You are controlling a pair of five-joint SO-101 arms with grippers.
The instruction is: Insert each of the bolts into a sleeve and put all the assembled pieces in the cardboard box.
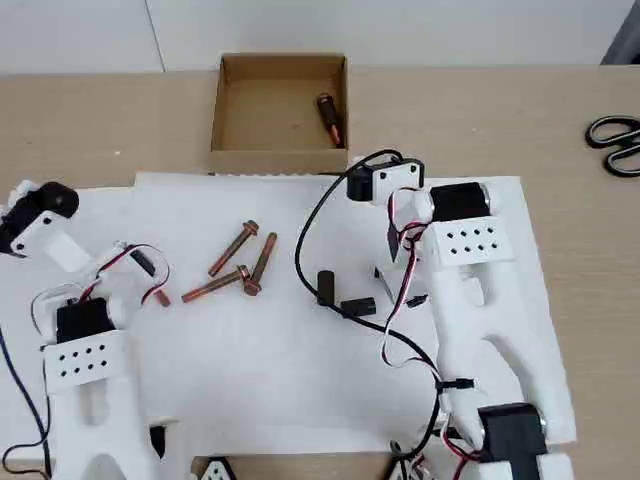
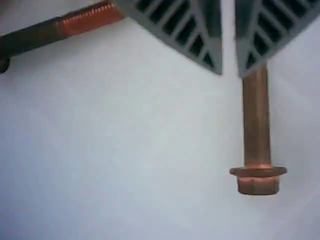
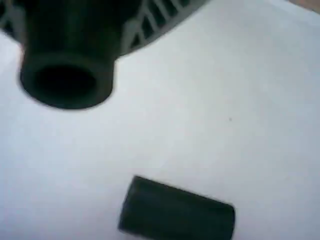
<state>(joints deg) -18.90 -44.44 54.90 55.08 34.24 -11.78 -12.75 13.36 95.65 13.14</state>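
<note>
Your left gripper has its jaws nearly closed, with only a thin slit between them. It seems to rest on the threaded end of a bolt lying on the foam sheet, and another bolt lies near. Your right gripper is against a black sleeve, but I cannot tell its jaw state. A second sleeve lies beside it. One assembled piece lies in the far cardboard box.

1. A wooden table carries a white foam sheet.
2. A cardboard box sits at the sheet's far edge.
3. A pair of scissors lies near the table's edge, well apart from the box.
</note>
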